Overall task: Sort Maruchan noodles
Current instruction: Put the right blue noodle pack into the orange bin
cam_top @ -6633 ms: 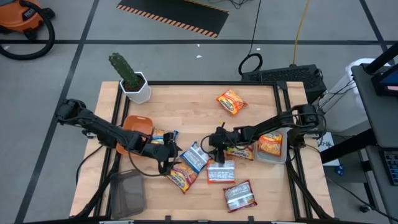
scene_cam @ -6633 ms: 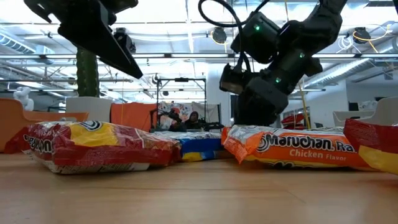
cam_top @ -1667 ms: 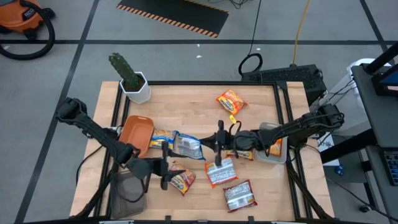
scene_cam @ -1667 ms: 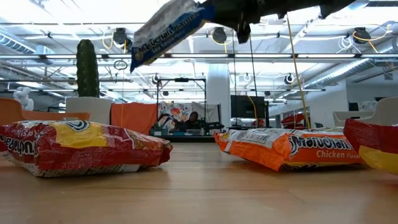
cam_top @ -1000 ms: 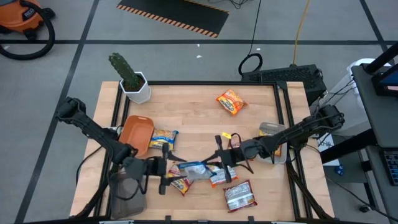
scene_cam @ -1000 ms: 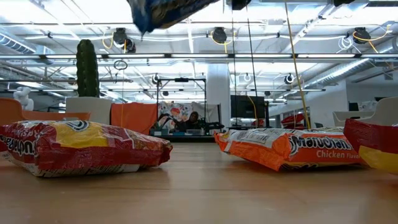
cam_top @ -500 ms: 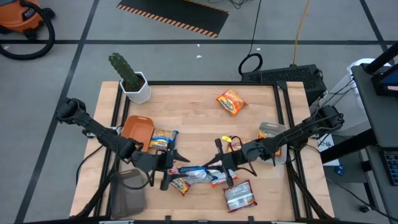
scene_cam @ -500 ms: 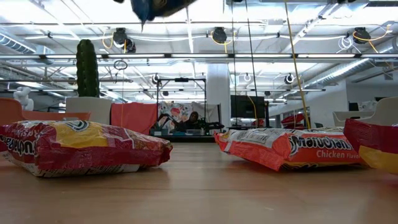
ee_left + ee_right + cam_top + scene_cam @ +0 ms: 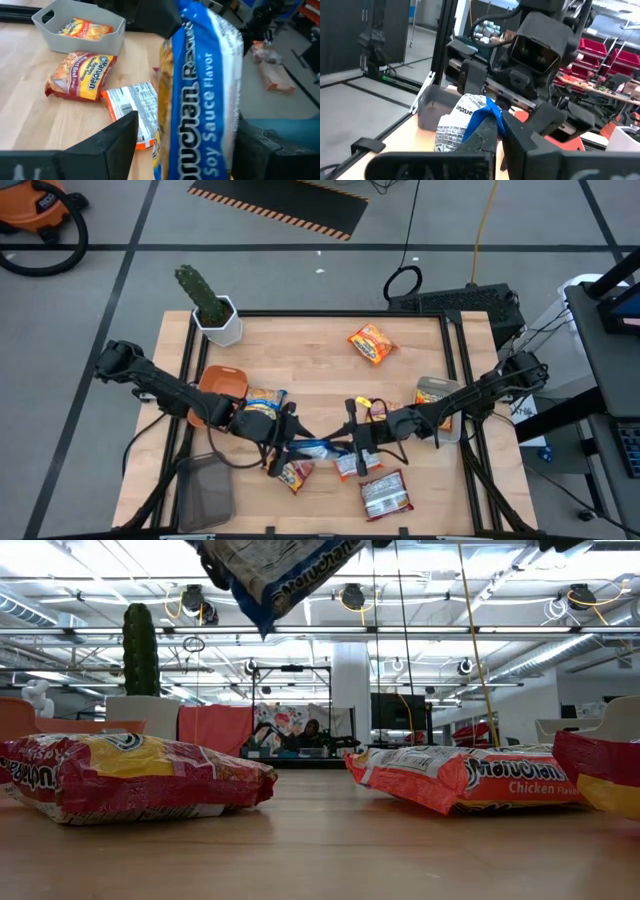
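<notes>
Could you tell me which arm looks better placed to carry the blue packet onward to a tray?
Probably the left: the blue packet sits between the open left gripper fingers, ready to take from the right gripper.

The blue packet point(image 9: 275, 570) is cut off by the low view's upper edge.

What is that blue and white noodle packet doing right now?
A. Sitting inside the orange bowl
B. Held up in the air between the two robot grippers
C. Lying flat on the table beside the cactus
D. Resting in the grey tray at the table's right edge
B: the blue and white packet hangs above the table, pinched by the right gripper, with the left gripper open around its other end.
</notes>
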